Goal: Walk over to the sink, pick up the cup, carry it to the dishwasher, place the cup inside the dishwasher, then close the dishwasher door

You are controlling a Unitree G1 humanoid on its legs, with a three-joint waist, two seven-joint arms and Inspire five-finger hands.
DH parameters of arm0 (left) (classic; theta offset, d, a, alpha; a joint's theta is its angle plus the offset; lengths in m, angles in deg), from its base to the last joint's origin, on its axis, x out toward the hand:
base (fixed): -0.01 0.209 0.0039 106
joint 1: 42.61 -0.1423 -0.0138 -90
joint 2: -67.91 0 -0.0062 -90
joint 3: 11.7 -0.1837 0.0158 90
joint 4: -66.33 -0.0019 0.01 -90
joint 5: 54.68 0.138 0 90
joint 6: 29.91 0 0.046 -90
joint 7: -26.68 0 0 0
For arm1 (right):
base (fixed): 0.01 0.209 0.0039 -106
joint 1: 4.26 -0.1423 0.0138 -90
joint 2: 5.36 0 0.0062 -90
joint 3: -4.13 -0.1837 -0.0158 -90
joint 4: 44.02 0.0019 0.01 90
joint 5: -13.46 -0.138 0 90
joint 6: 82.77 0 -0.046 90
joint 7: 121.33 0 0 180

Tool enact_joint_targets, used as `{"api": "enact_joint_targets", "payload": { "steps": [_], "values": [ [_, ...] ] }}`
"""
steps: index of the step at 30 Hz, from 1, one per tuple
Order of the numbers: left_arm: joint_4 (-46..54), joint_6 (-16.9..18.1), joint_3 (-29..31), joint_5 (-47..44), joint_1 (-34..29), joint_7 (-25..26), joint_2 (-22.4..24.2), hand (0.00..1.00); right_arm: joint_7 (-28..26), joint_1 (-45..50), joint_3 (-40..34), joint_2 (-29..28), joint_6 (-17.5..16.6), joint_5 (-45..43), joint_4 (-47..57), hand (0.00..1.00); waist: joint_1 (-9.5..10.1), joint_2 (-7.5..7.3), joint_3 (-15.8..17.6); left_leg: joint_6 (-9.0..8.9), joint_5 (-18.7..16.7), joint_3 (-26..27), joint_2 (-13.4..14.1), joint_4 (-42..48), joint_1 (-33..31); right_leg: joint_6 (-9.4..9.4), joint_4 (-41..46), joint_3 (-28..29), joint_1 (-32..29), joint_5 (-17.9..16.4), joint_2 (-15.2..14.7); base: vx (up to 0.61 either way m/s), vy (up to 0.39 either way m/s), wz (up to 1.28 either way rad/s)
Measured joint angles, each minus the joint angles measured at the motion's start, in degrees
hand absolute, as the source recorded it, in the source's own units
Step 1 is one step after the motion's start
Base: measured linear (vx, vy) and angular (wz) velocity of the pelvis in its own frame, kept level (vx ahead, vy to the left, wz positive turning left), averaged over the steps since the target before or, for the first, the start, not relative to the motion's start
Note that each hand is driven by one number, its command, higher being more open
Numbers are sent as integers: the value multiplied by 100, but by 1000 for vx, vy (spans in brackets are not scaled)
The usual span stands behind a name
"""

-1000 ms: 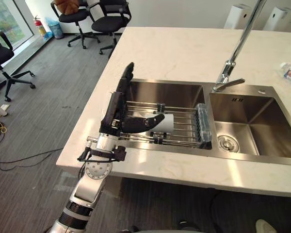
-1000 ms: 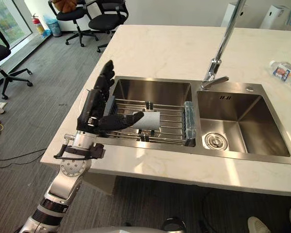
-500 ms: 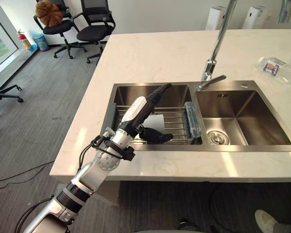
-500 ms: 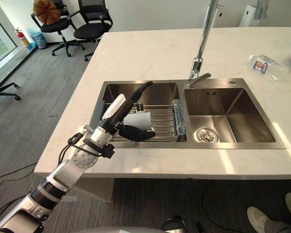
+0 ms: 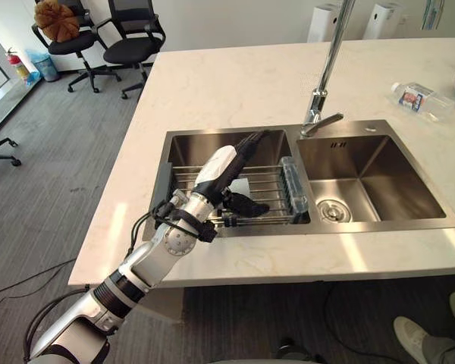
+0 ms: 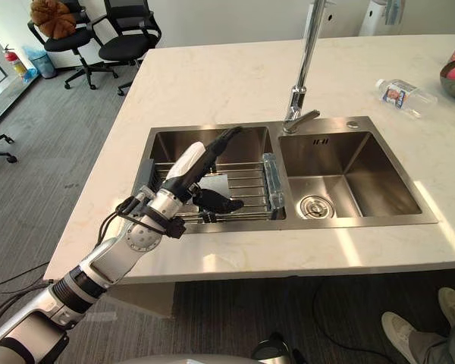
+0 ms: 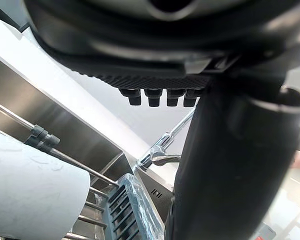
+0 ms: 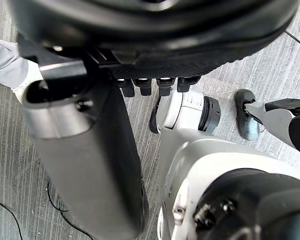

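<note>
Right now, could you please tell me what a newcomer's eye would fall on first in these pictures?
The robot's dark left hand reaches open over the left basin of the stainless-steel double sink, close to a white cylindrical cup lying on its side on a wire rack. Behind are a tall chrome faucet and, far right on the pale stone counter, a clear plastic water bottle.
</note>
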Motion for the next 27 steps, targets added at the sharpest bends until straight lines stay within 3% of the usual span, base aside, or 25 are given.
{"api": "enact_joint_targets", "payload": {
  "steps": [4,10,17,27],
  "values": [
    [-165,-64,-1,1,13,1,21,100,52,4,35,4,50,-8,10,100,-4,11,-47,3,1,49,-1,2,1,-13,-98,39,11,83,5,-51,-7,-8],
    [-916,-494,-1,28,16,-153,-8,100,85,57,240,41,63,-24,167,100,-28,18,-50,0,31,97,-21,-10,0,-41,-282,51,58,210,24,-43,-15,-4],
    [-1107,-994,0,180,16,-389,-49,100,114,62,518,121,104,-26,198,100,-45,19,-49,-24,81,85,-8,-87,1,-84,-404,-48,98,276,56,-23,-30,1],
    [-1336,-1124,131,79,16,-441,50,100,197,103,891,215,220,-70,340,100,-59,24,-45,-78,176,99,55,-186,52,-176,-511,-145,157,360,139,-50,-50,-1]
  ]
}}
